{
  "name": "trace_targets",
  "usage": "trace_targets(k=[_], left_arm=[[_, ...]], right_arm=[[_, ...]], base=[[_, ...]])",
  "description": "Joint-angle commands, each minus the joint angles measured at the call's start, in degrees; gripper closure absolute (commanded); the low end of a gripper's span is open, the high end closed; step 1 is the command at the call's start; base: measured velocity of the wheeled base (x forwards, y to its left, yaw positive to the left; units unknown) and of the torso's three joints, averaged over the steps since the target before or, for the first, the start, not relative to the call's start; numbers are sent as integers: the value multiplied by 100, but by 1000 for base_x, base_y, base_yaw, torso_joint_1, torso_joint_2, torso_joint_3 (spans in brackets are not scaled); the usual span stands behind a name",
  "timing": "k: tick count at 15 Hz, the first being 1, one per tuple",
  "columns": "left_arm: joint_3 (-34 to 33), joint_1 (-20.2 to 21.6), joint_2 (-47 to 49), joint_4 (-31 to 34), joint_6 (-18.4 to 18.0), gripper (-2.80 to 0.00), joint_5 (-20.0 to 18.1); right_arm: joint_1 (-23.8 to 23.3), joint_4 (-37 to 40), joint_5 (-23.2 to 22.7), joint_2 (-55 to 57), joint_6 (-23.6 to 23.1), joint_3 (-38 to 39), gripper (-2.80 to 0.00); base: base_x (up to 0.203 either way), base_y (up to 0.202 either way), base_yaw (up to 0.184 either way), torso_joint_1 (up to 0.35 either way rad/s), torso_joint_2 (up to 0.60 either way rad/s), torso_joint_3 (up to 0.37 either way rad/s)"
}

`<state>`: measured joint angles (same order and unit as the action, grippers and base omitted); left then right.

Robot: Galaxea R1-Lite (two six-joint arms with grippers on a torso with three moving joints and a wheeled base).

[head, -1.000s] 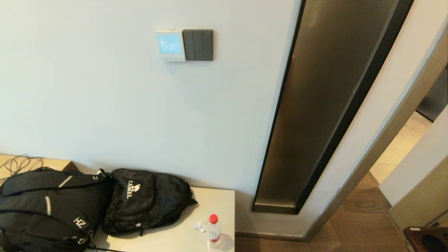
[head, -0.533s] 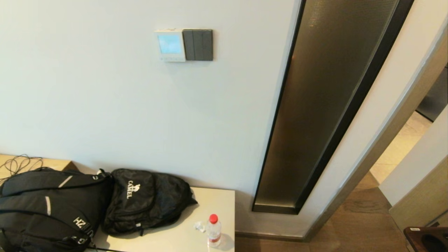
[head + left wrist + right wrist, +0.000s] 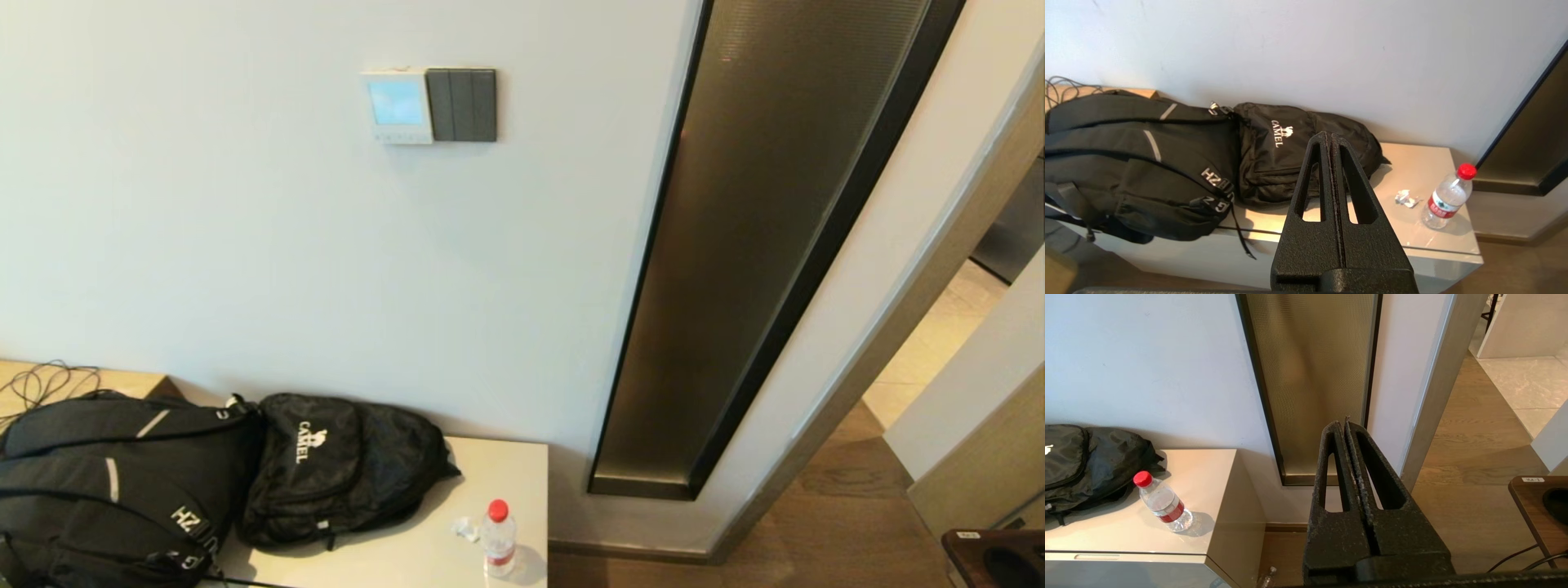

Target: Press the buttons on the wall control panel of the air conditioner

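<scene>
Left gripper point(image 3: 1331, 136): fingers pressed together, nothing held, seen only in its wrist view, low in front of the cabinet point(image 3: 1425, 228), pointed toward the backpacks. Right gripper point(image 3: 1345, 424): fingers likewise pressed together, empty, low near the cabinet's right end, aimed at the dark glass strip point(image 3: 1310, 375) beside the doorway. Neither arm is seen in the head view, so both are judged parked well below the panel.

Step in hand: judged as the very start, with no reach begun and nothing pressed yet. The panel point(image 3: 397, 106) is mounted high on the wall, screen lit light blue, touching the dark switch plate point(image 3: 462, 104) on its right side. The buttons point(image 3: 398, 136) are seen as a faint row along the panel's lower edge, too small to be told apart.

Next move, as judged: one arm is to be raised to panel height with fingers kept together as a single tip, then driven straight at the button row. Care is called for, since the rockers sit just beside and the buttons are tiny.

Containers: a water bottle point(image 3: 498, 539), red cap on, stands upright near the cabinet's right end; whether any water is left cannot be told. A crumpled scrap point(image 3: 466, 528) lies just beside it. Two black backpacks point(image 3: 343, 465) lie touching; contents hidden.
</scene>
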<state>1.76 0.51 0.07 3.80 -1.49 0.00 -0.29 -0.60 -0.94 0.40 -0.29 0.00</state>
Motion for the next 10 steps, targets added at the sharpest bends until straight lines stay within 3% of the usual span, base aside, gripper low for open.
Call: trace_targets(k=[1, 10], left_arm=[[0, -16, -16, -2, 113, 0, 18], [-9, -16, -16, -2, 149, 0, 26]], right_arm=[[-6, -2, -3, 4, 3, 0, 0], [2, -2, -3, 4, 3, 0, 0]], base=[[0, 0, 0, 0, 0, 0], [0, 0, 0, 0, 0, 0]])
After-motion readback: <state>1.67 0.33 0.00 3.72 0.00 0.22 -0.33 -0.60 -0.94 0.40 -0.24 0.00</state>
